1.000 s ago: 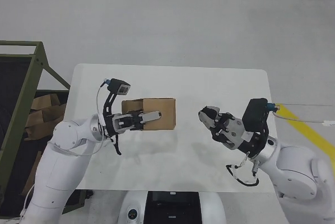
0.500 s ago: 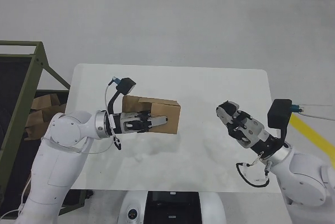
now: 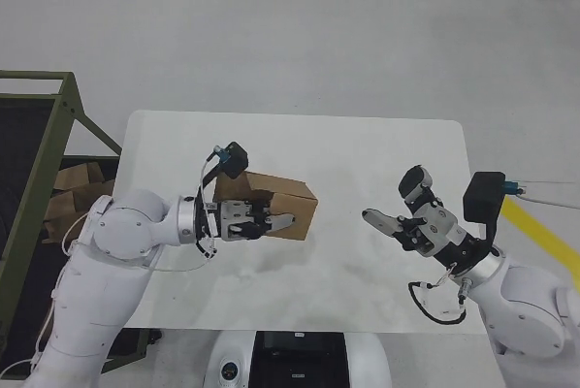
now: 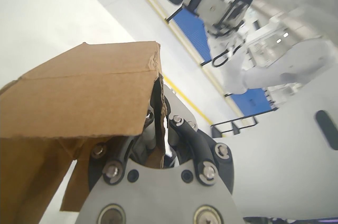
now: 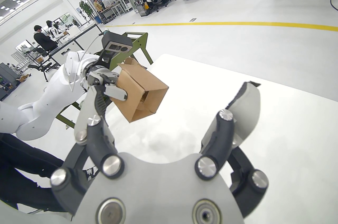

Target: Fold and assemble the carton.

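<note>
A brown carton (image 3: 275,199) is held above the white table (image 3: 368,145), tilted, with my left gripper (image 3: 259,221) shut on its side wall. In the left wrist view the carton (image 4: 84,93) fills the near side and the cardboard wall sits pinched between the fingers (image 4: 155,127). In the right wrist view the carton (image 5: 142,95) turns its open end, with inner flaps showing, toward my right gripper (image 5: 169,103). My right gripper (image 3: 394,201) stands open, a short gap to the right of the carton, holding nothing.
A green metal rack (image 3: 67,107) stands off the table's left edge with flat cartons (image 3: 72,199) stacked inside. A yellow floor line (image 3: 542,233) runs past the right side. Bare table surface lies beyond and in front of the carton.
My left arm has lowered and tilted the carton, carrying it a little to the right. My right gripper has drawn back to the right and its fingers have spread open.
</note>
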{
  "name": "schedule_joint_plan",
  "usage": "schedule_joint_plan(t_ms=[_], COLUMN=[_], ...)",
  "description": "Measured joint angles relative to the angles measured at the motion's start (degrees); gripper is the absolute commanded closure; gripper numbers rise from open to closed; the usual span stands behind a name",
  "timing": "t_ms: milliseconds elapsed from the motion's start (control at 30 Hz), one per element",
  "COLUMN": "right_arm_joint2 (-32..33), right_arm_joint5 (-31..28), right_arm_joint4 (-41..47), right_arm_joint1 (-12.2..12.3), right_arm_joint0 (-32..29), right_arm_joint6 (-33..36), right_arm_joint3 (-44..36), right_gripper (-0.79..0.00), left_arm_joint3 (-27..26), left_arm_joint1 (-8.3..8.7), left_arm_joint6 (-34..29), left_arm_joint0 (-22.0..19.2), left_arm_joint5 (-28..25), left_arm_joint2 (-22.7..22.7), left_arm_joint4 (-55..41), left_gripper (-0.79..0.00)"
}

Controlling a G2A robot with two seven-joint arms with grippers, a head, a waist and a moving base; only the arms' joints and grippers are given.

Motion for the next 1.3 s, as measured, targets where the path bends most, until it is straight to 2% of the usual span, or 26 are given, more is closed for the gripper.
schedule_joint_plan(t_ms=[167, 333, 567, 667, 1000, 1100, 1300], right_arm_joint2=[0.00, 0.00, 0.00, 0.00, 0.00, 0.00, 0.00], right_arm_joint5=[0.00, 0.00, 0.00, 0.00, 0.00, 0.00, 0.00], right_arm_joint4=[0.00, 0.00, 0.00, 0.00, 0.00, 0.00, 0.00], right_arm_joint1=[0.00, 0.00, 0.00, 0.00, 0.00, 0.00, 0.00], right_arm_joint0=[0.00, 0.00, 0.00, 0.00, 0.00, 0.00, 0.00], right_arm_joint6=[0.00, 0.00, 0.00, 0.00, 0.00, 0.00, 0.00], right_arm_joint3=[0.00, 0.00, 0.00, 0.00, 0.00, 0.00, 0.00], right_gripper=[-0.785, -0.785, -0.785, -0.785, -0.785, -0.785, -0.785], left_arm_joint3=[-0.50, -2.32, -2.41, -2.21, -2.11, -0.60, 0.97], left_arm_joint1=[0.62, 2.29, 7.34, 9.26, 9.38, 9.35, 9.74], left_arm_joint6=[-4.65, -4.90, -2.46, -2.29, -2.23, -1.59, -2.79], left_arm_joint0=[-3.54, -7.58, -13.25, -14.63, -14.59, -13.94, -18.74], left_arm_joint5=[-7.14, -8.33, -10.74, -10.90, -10.85, -11.20, -10.40], left_arm_joint2=[1.90, 7.28, 18.34, 21.31, 21.47, 22.90, 26.98], left_arm_joint4=[8.30, 19.17, 33.82, 36.32, 36.15, 37.73, 42.12], left_gripper=[0.000, 0.000, 0.000, 0.000, 0.000, 0.000, 0.000])
